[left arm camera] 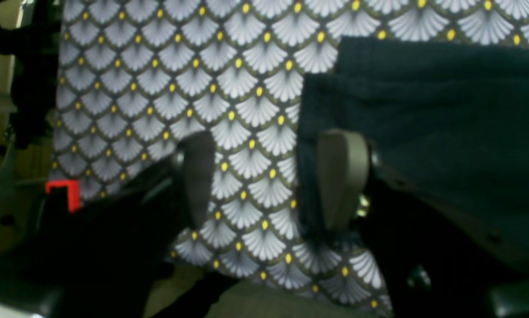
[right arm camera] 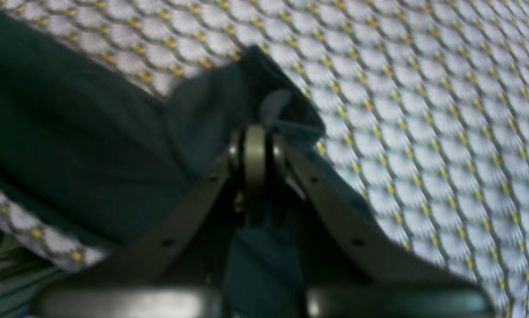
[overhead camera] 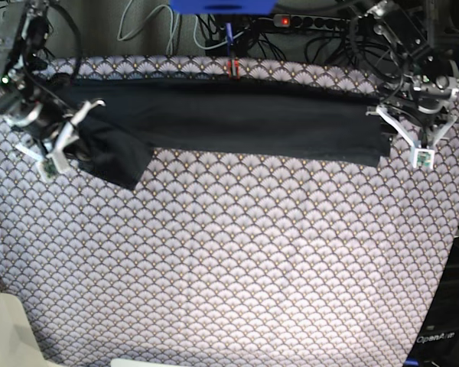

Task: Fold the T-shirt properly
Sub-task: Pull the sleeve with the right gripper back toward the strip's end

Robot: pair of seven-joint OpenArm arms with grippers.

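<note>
- The right claw [right arm camera: 255, 145] is pinching a bunched end of the T-shirt [overhead camera: 237, 122], probably to carry it over for a fold.
- The left claw [left arm camera: 268, 176] is standing spread, one finger over the shirt's other end.
- The T-shirt is lying as a long band along the desk's [overhead camera: 237, 267] far edge, stretching between both claws.

The T-shirt [overhead camera: 229, 118] is laid as a long band across the far part of the patterned cloth [overhead camera: 229, 260], from 9 to 3 o'clock. At its 9 o'clock end, a flap is lifted where the right gripper [overhead camera: 61, 145] is placed. At 3 o'clock, the left gripper [overhead camera: 417, 141] is set just beside the band's end.
</note>
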